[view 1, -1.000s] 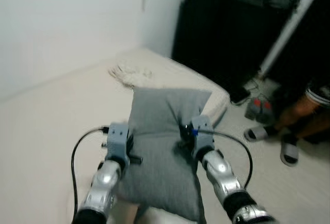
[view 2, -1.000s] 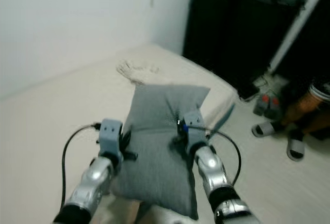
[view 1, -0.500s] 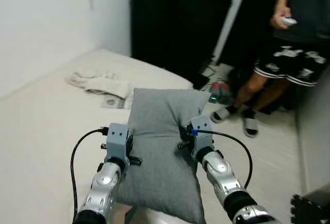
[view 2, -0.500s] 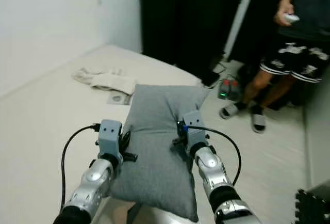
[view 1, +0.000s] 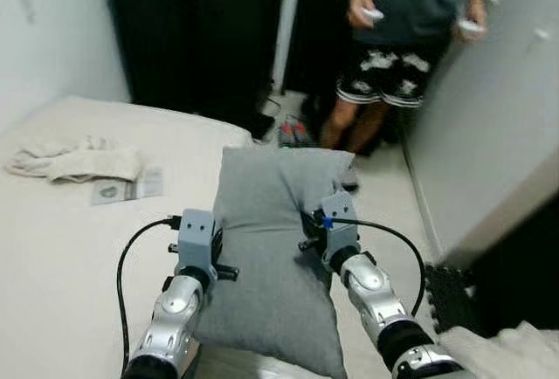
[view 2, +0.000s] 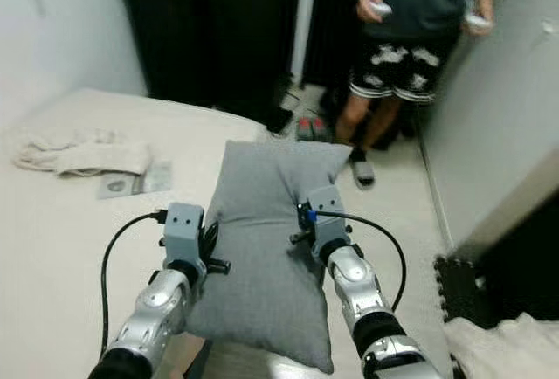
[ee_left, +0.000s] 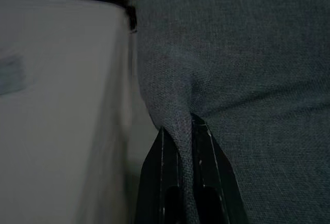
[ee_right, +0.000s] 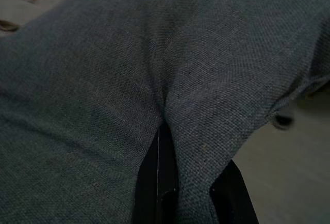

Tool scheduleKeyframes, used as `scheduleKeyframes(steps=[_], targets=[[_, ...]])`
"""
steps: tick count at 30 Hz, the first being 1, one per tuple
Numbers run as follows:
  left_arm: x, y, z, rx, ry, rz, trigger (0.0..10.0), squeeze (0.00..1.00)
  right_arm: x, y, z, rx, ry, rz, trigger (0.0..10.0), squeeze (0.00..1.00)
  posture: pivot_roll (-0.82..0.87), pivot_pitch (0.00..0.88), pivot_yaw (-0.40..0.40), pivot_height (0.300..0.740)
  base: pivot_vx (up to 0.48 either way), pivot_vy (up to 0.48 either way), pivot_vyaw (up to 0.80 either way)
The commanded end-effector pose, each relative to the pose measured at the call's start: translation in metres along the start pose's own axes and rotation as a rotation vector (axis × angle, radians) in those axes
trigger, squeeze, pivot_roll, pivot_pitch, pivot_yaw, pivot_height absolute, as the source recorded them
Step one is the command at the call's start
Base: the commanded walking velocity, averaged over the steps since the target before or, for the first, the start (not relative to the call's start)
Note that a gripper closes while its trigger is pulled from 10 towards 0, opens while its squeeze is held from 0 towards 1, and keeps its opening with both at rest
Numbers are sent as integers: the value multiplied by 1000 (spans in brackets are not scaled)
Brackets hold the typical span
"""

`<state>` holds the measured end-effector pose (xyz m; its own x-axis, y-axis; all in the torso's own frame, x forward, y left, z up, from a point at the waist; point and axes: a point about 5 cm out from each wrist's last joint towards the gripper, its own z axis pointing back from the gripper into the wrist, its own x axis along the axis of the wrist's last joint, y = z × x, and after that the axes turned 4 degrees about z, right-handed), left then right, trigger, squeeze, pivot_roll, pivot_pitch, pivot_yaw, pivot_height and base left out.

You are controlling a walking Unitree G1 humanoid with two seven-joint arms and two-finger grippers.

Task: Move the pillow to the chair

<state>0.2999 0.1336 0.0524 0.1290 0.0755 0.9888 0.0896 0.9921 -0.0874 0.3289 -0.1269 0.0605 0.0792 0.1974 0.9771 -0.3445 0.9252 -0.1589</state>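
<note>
Grey pillow [view 1: 271, 248] hangs over the bed [view 1: 61, 248] edge, long axis pointing away from the robot, left hand [ee_left: 178, 131] and right hand [ee_right: 170, 131] each pinching a side fold.

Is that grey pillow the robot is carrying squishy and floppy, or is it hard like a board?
Probably squishy: the grey pillow puckers into folds where the left gripper and right gripper pinch its cloth. It looks fairly light, since two small pinches at its sides hold it up over the bed. It may sag, as its lower end hangs below the grippers.
</note>
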Motion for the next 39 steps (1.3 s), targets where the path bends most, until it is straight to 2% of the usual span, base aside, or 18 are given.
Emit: scheduleKeyframes(steps=[1, 39], targets=[[1, 36, 6, 180, -13, 5, 10000, 0, -5, -34, 11, -129, 18, -2, 10000, 0, -21, 40, -85, 722, 0, 0, -800], [-1, 40, 7, 205, 8, -4, 10000, 0, -8, -29, 7, -111, 63, -37, 10000, 0, -11, 42, -91, 722, 0, 0, -800]])
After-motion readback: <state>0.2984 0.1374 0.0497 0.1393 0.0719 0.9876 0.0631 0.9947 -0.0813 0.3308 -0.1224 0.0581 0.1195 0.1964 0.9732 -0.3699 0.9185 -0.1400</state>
